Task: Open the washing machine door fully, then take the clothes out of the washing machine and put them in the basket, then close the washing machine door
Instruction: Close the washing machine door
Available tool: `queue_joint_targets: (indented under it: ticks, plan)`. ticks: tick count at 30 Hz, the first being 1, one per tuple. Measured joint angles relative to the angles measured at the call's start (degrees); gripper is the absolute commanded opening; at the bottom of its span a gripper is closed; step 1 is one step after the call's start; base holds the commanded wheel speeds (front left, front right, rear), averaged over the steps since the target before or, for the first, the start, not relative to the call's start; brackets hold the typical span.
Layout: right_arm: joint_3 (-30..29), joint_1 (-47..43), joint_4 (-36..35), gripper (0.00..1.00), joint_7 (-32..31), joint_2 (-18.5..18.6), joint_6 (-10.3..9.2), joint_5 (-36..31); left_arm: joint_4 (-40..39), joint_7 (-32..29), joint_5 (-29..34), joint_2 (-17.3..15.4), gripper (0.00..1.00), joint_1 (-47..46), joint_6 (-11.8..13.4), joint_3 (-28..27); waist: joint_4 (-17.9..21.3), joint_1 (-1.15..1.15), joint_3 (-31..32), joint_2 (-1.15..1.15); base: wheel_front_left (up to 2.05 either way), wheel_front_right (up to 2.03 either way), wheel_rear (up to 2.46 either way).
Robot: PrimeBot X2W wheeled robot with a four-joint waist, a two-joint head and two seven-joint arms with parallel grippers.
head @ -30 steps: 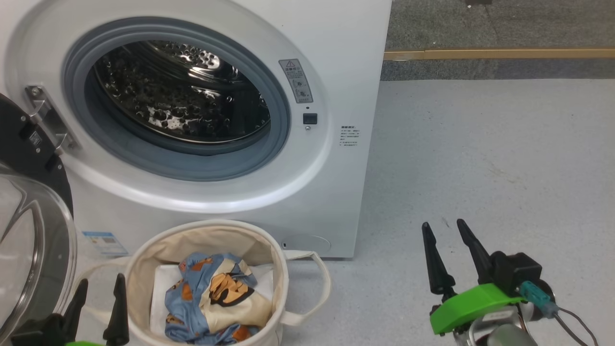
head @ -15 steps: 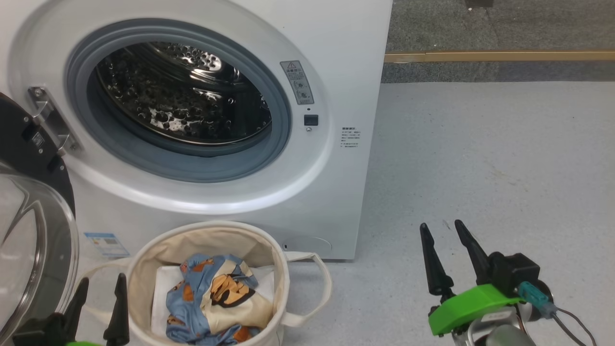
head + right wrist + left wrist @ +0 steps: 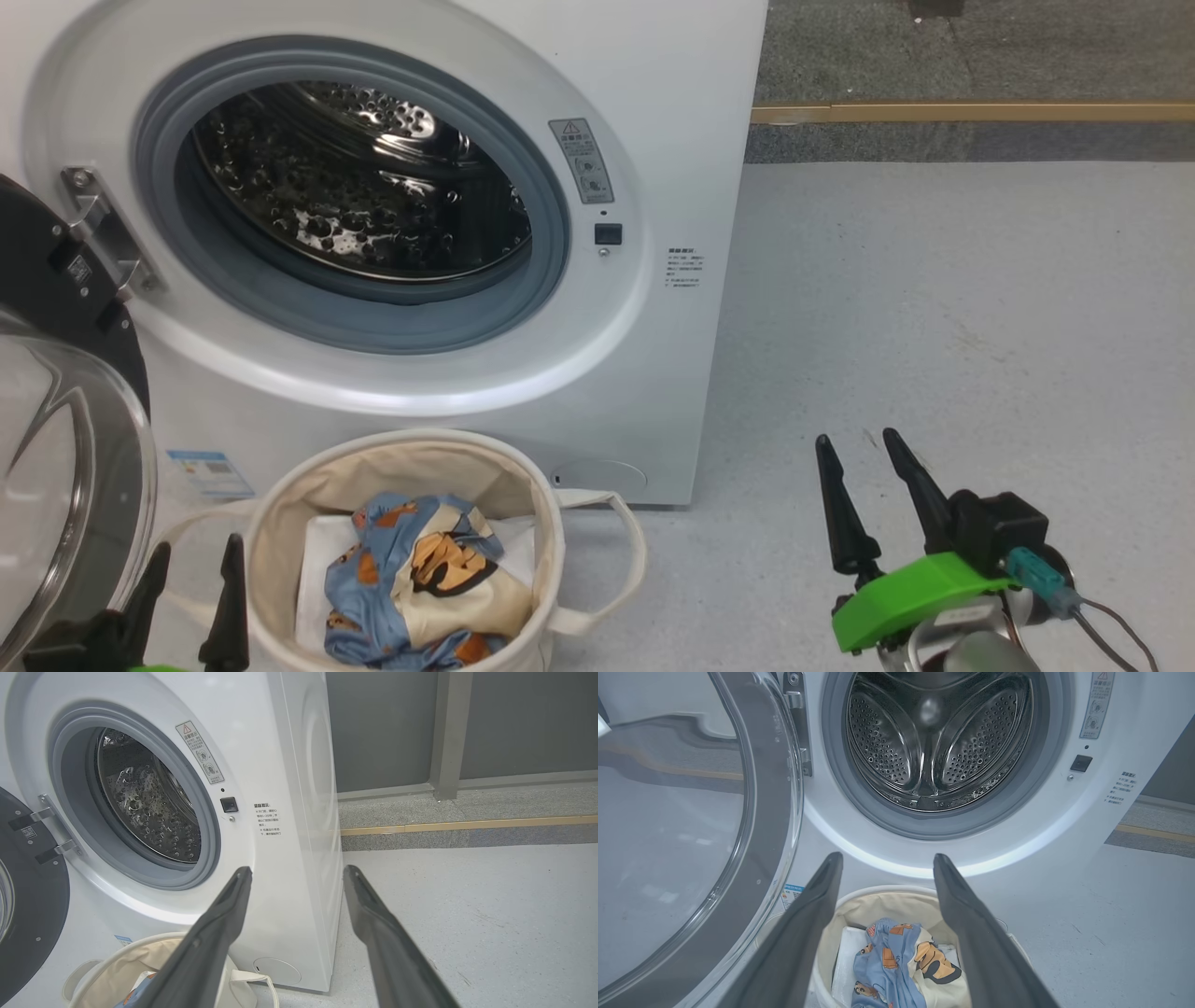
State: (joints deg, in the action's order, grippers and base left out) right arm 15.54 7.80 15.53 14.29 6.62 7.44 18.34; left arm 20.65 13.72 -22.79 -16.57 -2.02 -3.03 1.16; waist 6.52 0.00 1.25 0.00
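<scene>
1. Head view: on a speckled grey floor [image 3: 934,308], the white washing machine [image 3: 672,140] has its glossy black-rimmed, glass-bowled door [image 3: 65,420] swung open. Crumpled bear-print clothes [image 3: 420,579] lie in the round cream canvas basket [image 3: 420,471] before it. The right gripper [image 3: 857,437] hovers, jaws apart, empty.
2. Left wrist view: the left gripper [image 3: 887,856] hangs above the basket, jaws wide, holding nothing.
3. Right wrist view: tapered dark fingers [image 3: 210,942] frame the washing machine's smooth side.

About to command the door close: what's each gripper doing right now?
Left gripper: open, holding nothing.
Right gripper: open, holding nothing.
</scene>
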Motion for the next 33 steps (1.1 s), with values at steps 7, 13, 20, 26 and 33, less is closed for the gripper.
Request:
queue_joint_targets:
  ticks: [7, 13, 20, 26, 33]
  plan:
    - [-0.03, 0.04, 0.13, 1.00, 0.00, 0.01, 0.00, 0.00, 0.11, 0.18, -0.19, -0.22, 1.00, -0.02, 0.01, -0.14, -0.11, 0.00, 0.01, 0.00, -1.36, 1.63, -0.27]
    - [-0.12, 0.03, 0.13, 1.00, 0.00, 0.01, 0.00, 0.00, 0.24, 0.34, -0.60, -0.42, 1.00, 0.01, 0.07, -0.34, -0.28, 0.00, -0.17, 0.00, -2.01, 2.24, -0.23]
    - [-0.09, 0.02, 0.12, 1.00, 0.00, 0.00, 0.00, 0.00, 0.25, 0.51, -0.58, -0.63, 1.00, 0.49, 0.10, -0.55, -0.53, 0.00, -0.13, 0.00, -1.61, 1.60, 0.00]
    - [0.07, 0.00, 0.10, 1.00, 0.00, -0.01, 0.00, 0.00, 0.25, 0.52, -0.58, -0.57, 1.00, 0.84, 0.63, -1.26, -1.05, 0.00, 0.00, 0.00, -0.72, 0.72, 0.00]
    - [0.37, 0.08, -0.08, 1.00, 0.00, 0.01, 0.00, 0.00, 0.25, 0.52, 0.29, -0.51, 1.00, 0.31, 1.04, -2.03, -2.81, 0.00, -0.51, 0.00, -0.05, 0.05, 0.00]
